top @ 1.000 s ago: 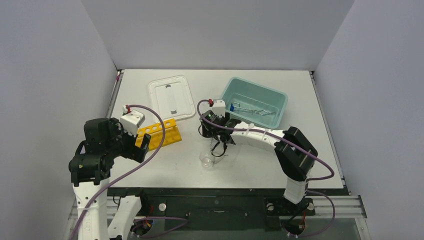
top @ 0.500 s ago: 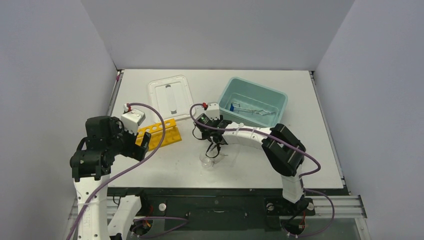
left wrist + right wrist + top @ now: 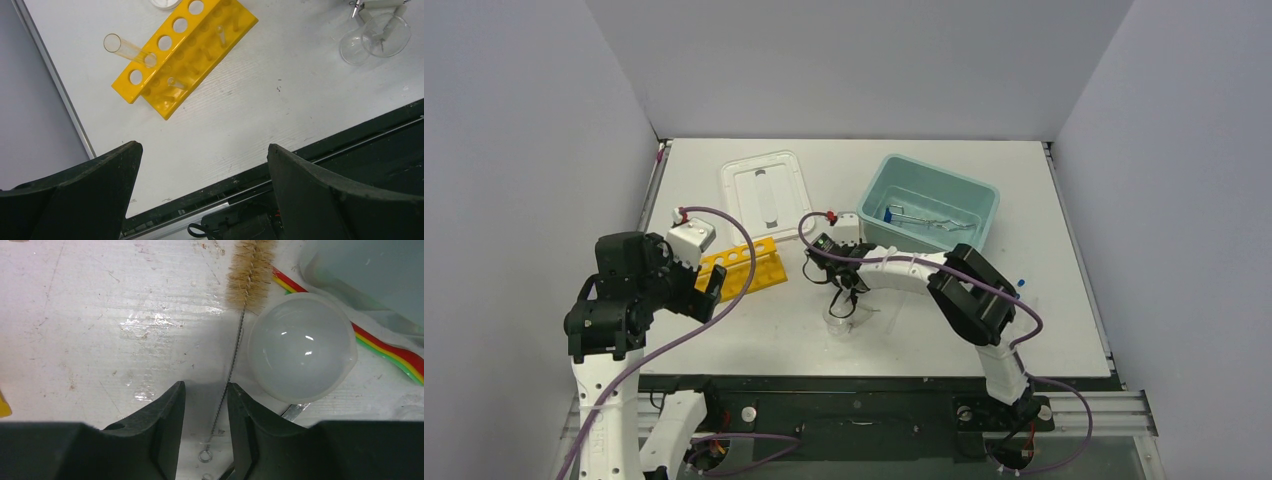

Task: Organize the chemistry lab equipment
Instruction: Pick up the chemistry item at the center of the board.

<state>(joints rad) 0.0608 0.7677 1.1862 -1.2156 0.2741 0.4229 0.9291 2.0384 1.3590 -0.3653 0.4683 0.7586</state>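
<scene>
Here the right arm reaches leftward and low across the white table [image 3: 774, 330], wrist turned down, so that the right gripper [image 3: 849, 298] hangs over the table's near middle. Its jaws stand a narrow way apart and are clamped on nothing. The left arm is folded up at the left edge. The left gripper [image 3: 708, 287] is raised just by the yellow holed plastic rack [image 3: 742, 264], jaws spread wide and empty.

The tan-bristled, wire-stemmed brush [image 3: 250, 270] lies flat on the table. Its thin stem runs between the two fingers [image 3: 170, 420] of the right gripper, nearer the finger on the picture's right. The looped end lies beneath the jaws and the bristles well beyond the fingertips. A round translucent white dish [image 3: 300, 347] sits just beside the stem, overlapping a red, yellow and green striped strip [image 3: 395, 352].

Only the right wrist view shows the brush clearly. Only the top view shows the whole teal rectangular plastic tub [image 3: 919, 195], which holds metal loop-handled tongs [image 3: 936, 223] and a blue-capped vial [image 3: 889, 213], and the white rectangular lid [image 3: 767, 195] beside it. Only the left wrist view shows a clear glass tube [image 3: 125, 47] leaning in the rack and a clear glass beaker [image 3: 387, 35] at its top right corner.
</scene>
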